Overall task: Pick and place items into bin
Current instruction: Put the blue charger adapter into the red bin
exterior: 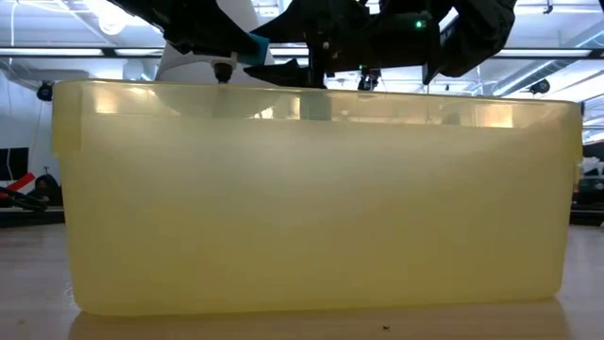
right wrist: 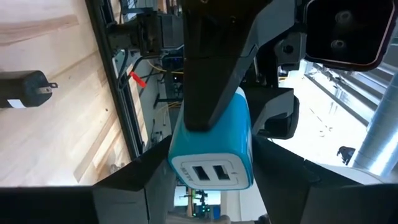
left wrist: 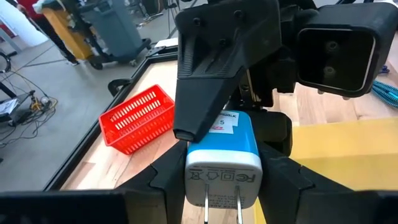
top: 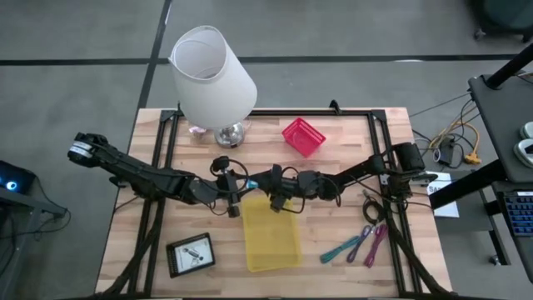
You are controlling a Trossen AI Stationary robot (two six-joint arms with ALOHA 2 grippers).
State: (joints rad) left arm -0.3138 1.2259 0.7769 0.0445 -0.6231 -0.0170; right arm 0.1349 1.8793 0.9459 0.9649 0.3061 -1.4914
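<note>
Gripping blue charger [left wrist: 222,152], both hands [top: 250,190] meeting above bin [top: 271,242]

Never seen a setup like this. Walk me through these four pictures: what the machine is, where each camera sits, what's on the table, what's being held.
Two dark robot arms work at a wooden table. One picture looks straight down, one sits at table height in front of the yellow bin, and one rides on each wrist.

Above the bin's far edge, the left gripper and right gripper meet around a blue-and-white USB wall charger. It sits between both grippers' fingers, like a handover; which one carries it is unclear.

Also on the table: a big white lamp, a red basket, a dark framed card, and teal and pink strips.
</note>
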